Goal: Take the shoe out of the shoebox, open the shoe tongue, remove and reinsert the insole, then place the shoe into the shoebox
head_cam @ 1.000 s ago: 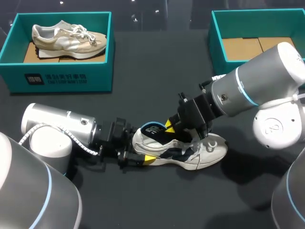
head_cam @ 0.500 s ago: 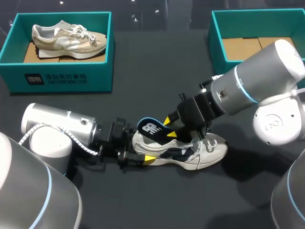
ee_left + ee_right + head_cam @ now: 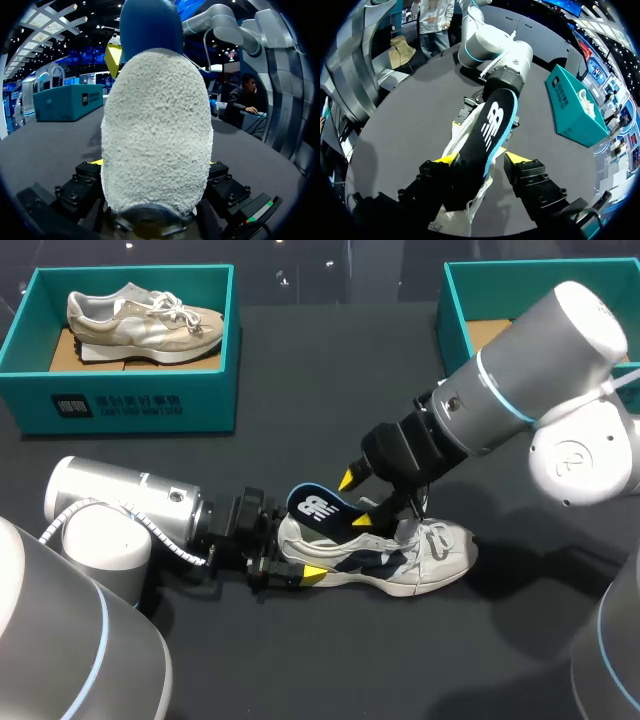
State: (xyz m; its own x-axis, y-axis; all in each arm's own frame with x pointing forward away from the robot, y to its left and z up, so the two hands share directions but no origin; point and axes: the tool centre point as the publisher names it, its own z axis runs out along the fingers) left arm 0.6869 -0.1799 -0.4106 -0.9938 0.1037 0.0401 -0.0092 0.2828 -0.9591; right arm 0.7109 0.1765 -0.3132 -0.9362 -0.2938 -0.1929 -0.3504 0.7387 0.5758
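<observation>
A white and navy shoe [image 3: 425, 548] lies on its sole on the dark table, toe to the right. My left gripper [image 3: 290, 550] is shut on its fuzzy white heel [image 3: 155, 130], one finger on each side. A dark insole [image 3: 318, 508] with a blue edge sticks up out of the shoe's opening at the heel end. My right gripper [image 3: 358, 498] hovers just above the shoe, open. In the right wrist view the insole [image 3: 492, 125] lies between that gripper's [image 3: 481, 159] yellow tips, against one finger and apart from the other.
A teal shoebox [image 3: 130, 400] at the back left holds a beige shoe [image 3: 145, 320]. A second teal shoebox [image 3: 455, 335] at the back right shows only its cardboard floor. My right arm's bulky wrist [image 3: 520, 390] hangs over the table in front of that box.
My right gripper pulled the insole's heel end up out of the shoe, then opened. My left arm and the shoe kept still.
</observation>
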